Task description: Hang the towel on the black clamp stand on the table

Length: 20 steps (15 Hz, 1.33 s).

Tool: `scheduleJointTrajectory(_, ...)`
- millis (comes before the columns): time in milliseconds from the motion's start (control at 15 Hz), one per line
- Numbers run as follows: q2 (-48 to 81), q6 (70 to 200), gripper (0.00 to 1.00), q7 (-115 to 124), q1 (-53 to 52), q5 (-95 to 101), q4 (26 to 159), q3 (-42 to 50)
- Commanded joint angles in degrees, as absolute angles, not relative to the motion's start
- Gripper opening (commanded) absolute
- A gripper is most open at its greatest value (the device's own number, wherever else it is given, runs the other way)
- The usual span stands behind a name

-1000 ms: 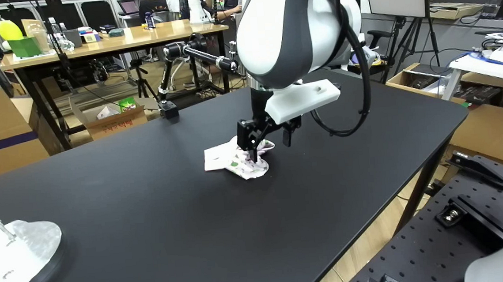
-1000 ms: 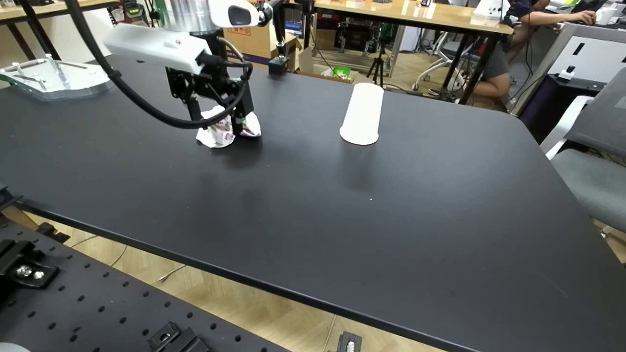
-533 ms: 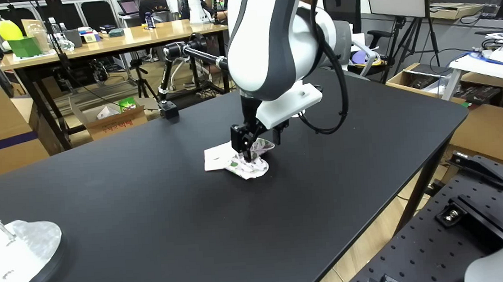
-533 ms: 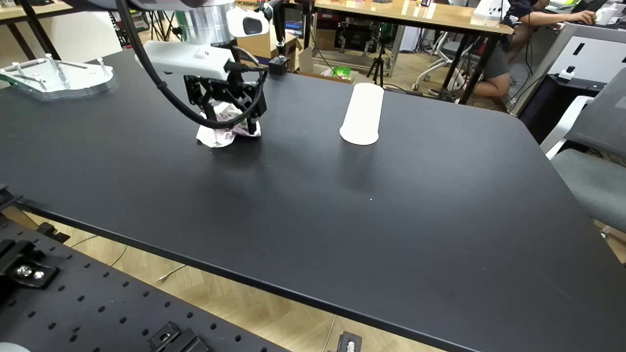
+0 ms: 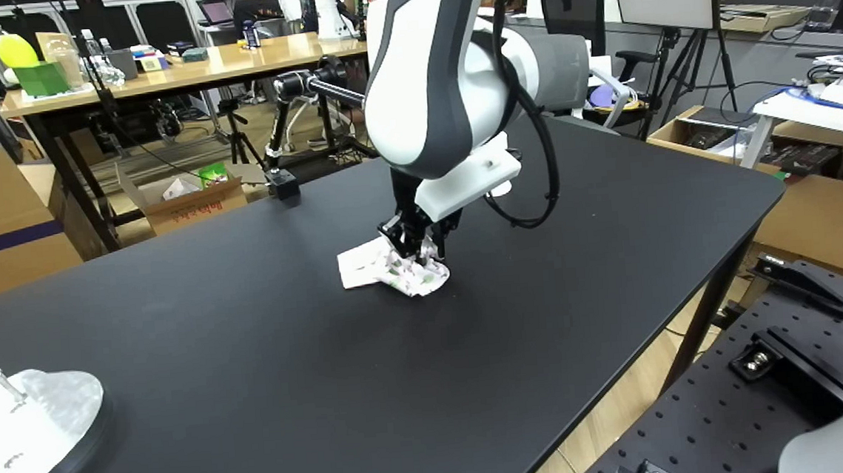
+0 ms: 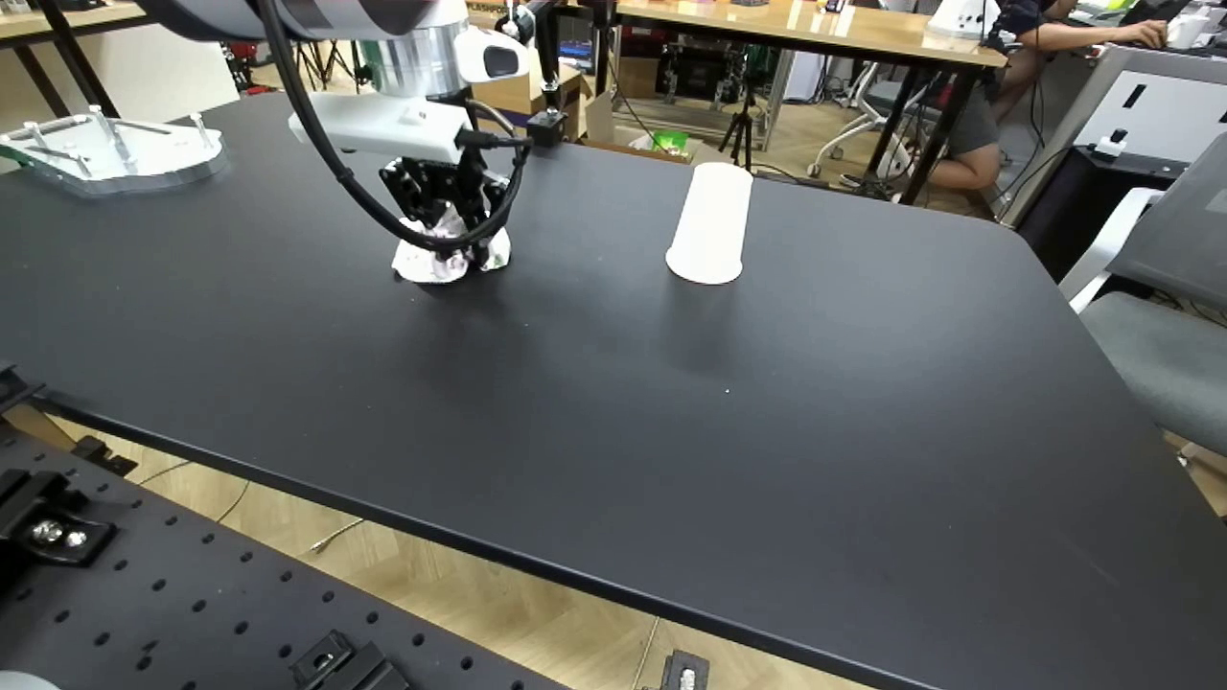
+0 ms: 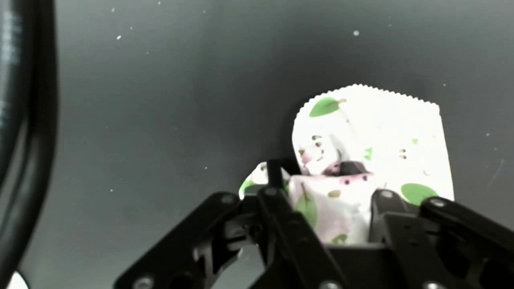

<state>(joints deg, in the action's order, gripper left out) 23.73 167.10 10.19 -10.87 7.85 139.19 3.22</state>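
Note:
The towel (image 5: 362, 266), white with a green and pink print, lies crumpled on the table, one flat corner spread out. Over it my gripper (image 5: 430, 255) points down, its fingers on either side of a raised fold. In the wrist view this fold of the towel (image 7: 405, 124) bulges up between the gripper's (image 7: 317, 176) fingers, which stand partway apart; the bulge partly hides the finger on the right. The cable crosses in front of the gripper (image 6: 460, 255) in an exterior view. The black clamp stand (image 5: 280, 131) is fixed at the table's far edge, its arm reaching sideways behind mine.
A white cup (image 6: 709, 225) stands upside down on the black table (image 6: 767, 460). A pale board with metal pegs (image 6: 125, 158) lies on the table too. In an exterior view a perforated black plate (image 5: 832, 378) sits beyond the table's edge.
The gripper has shifted across the towel, leftward in one exterior view, rightward in another. Its fingers have drawn closer together. The towel has bunched up between them and slid slightly.

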Motion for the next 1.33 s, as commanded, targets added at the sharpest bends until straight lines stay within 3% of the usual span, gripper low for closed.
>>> scheduleJointTrajectory(0,23.02,166.7,0.12,9.89,-11.11,7.54,138.76,3.77)
scheduleJointTrajectory(67,22.69,166.17,0.05,9.81,-10.97,7.43,138.85,3.75)
scheduleJointTrajectory(200,21.84,164.62,0.0,9.34,-10.31,6.79,139.09,3.11)
scheduleJointTrajectory(467,17.43,156.26,0.02,6.93,-8.02,4.21,139.59,0.48)
scheduleJointTrajectory(1267,-3.61,110.83,0.02,6.44,-4.25,2.62,128.94,-1.5)
